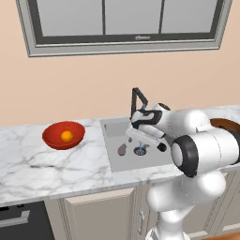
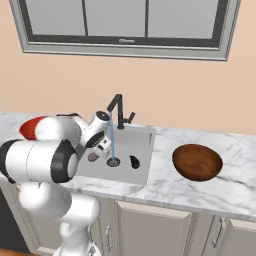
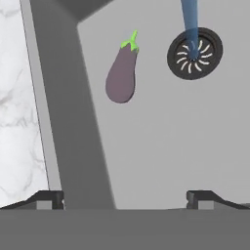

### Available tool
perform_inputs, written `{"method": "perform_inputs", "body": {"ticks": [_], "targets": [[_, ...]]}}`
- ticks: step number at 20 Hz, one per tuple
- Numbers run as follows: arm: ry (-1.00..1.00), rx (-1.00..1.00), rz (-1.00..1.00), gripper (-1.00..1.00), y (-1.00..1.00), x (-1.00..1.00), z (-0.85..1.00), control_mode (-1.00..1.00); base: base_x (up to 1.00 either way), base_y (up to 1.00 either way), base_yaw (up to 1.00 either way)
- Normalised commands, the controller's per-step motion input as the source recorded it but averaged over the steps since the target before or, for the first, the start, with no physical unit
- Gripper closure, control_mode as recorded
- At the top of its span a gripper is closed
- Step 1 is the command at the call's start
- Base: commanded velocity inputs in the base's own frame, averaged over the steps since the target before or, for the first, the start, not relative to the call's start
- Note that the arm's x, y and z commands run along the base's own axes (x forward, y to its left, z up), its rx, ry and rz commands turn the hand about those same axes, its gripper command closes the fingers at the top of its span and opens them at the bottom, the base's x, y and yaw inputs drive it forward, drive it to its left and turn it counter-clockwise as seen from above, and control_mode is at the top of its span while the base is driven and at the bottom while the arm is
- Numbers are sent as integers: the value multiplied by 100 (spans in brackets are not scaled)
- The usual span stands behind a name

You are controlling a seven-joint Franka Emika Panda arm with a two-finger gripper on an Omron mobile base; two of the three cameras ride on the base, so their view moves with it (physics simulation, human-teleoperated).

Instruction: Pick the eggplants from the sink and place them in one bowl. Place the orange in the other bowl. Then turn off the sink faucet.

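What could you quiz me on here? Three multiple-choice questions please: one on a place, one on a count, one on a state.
1. Where is the orange?
A. in the red bowl
B. in the sink
C. in the brown bowl

2. How many eggplants lie in the sink?
A. none
B. one
C. two

3. The faucet is:
A. running
B. off
C. missing

Answers:
1 A, the orange sits inside the red bowl.
2 C, a pale eggplant and a dark eggplant flank the drain.
3 A, a blue stream falls to the drain.
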Motion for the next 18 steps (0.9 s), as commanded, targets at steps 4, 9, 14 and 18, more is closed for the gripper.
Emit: {"method": "perform_inputs", "body": {"ticks": [4, 9, 14, 18], "targets": [[13, 0, 0, -100, 0, 50, -31, -100, 0, 0, 0], [12, -2, 0, -100, 23, 48, -38, -100, 0, 0, 0], [5, -7, 0, -100, 14, 38, -55, -100, 0, 0, 0], [1, -6, 0, -100, 1, 54, -51, -100, 0, 0, 0]]}}
